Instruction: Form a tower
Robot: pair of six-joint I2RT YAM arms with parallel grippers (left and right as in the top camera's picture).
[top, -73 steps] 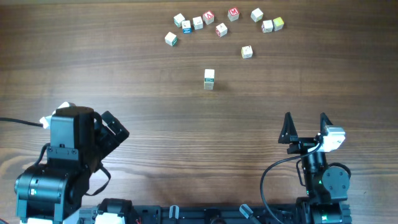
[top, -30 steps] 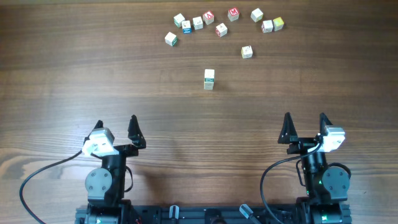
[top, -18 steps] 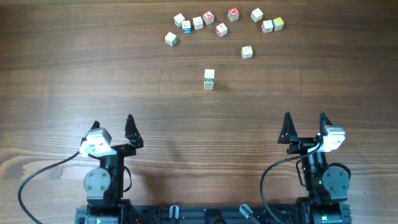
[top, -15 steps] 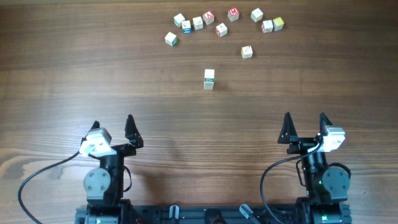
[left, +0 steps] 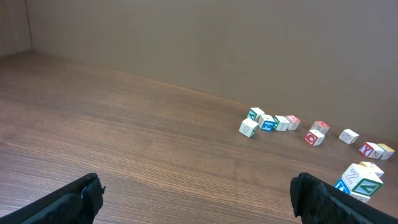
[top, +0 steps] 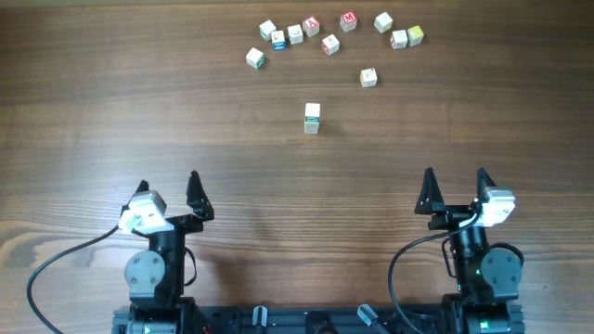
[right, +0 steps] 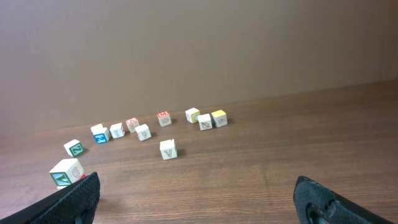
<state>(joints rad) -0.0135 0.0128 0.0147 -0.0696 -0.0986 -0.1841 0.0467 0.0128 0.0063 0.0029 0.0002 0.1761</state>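
Observation:
The tower (top: 312, 118) is a short one-cube-wide stack of pale letter cubes standing alone mid-table, nearer than the loose cubes. It shows at the right edge of the left wrist view, tower (left: 359, 182), with green and blue marks. It sits at the lower left of the right wrist view, tower (right: 66, 172). My left gripper (top: 168, 183) rests near the front edge at left, open and holding nothing. My right gripper (top: 455, 176) rests at front right, likewise open. Only bare wood lies between the left gripper's (left: 196, 190) jaws and the right gripper's (right: 196, 186) jaws.
Several loose letter cubes (top: 295, 34) lie scattered in a rough row along the far side, and a single cube (top: 368, 77) sits a little nearer, right of the tower. A plain wall rises behind the table's far edge.
The left arm has come down from a raised, turned pose to rest at the front edge, then shifted slightly left. The right arm, the tower and the loose cubes have not moved.

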